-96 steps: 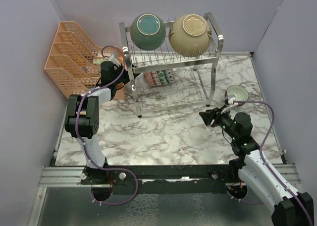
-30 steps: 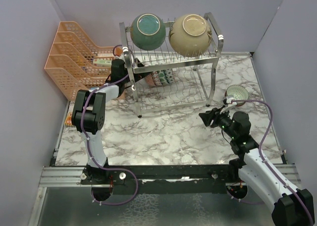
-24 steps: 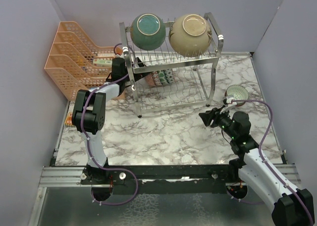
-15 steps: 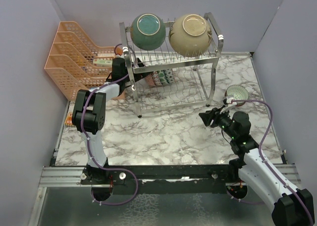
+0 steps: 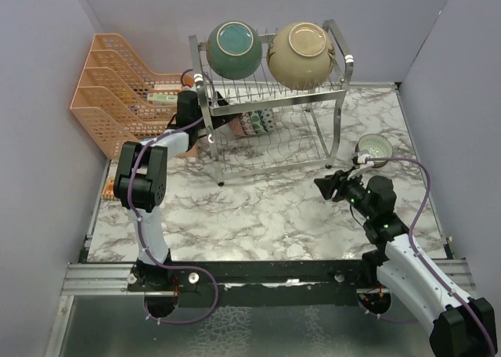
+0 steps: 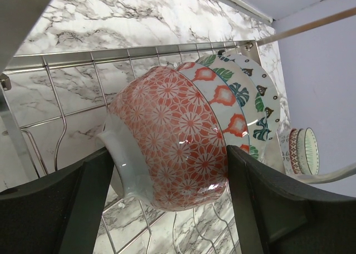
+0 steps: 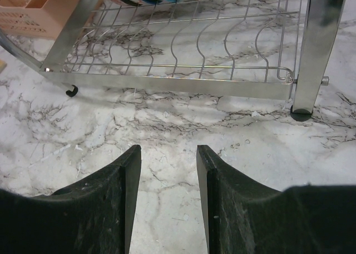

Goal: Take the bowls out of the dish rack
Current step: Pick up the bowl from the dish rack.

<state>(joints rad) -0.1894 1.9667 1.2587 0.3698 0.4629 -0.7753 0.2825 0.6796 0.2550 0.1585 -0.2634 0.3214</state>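
The dish rack (image 5: 337, 99) stands at the back of the table. A teal bowl (image 5: 233, 49) and a cream bowl (image 5: 301, 55) lie on its top tier. Several small patterned bowls (image 5: 252, 122) stand on edge on the lower tier. My left gripper (image 5: 221, 114) reaches in from the rack's left end. In the left wrist view its jaws (image 6: 167, 154) are shut on the nearest small bowl, red with a flower pattern (image 6: 167, 126), one finger touching each side. My right gripper (image 5: 319, 186) hovers open over bare marble in front of the rack (image 7: 178, 81), holding nothing.
An orange mesh organizer (image 5: 113, 91) stands at the back left, close to the left arm. A small green-and-white bowl (image 5: 374, 147) sits on the table right of the rack, behind the right arm. Walls close in both sides.
My left gripper pushed further into the rack's lower tier and its jaws, about as wide as before, are now around the red bowl. The right arm has not moved.
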